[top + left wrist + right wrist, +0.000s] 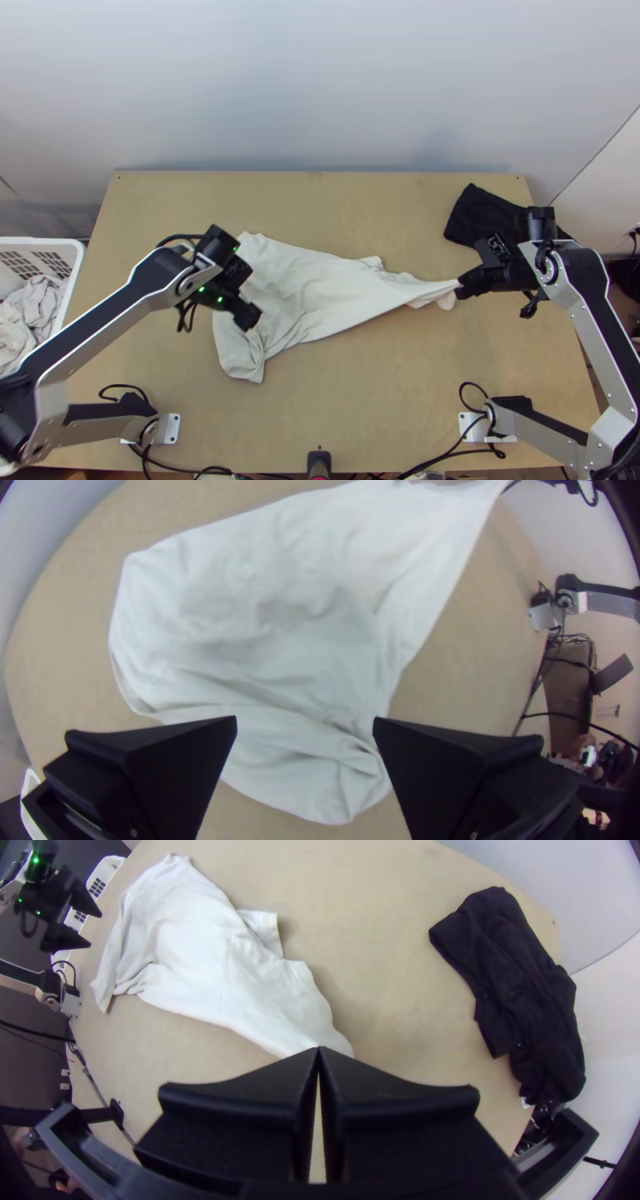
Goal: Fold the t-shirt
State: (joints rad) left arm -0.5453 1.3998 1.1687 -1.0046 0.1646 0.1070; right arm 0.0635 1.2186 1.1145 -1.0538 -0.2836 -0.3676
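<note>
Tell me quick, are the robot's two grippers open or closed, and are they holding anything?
Left gripper: open, over the shirt, holding nothing.
Right gripper: closed, holding the shirt's narrow, stretched end.

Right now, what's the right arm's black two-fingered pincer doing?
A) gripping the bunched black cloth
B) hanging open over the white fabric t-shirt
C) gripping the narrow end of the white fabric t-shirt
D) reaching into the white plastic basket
C: the right arm's black pincer is closed where the white fabric t-shirt tapers to a point between its fingertips.
</note>
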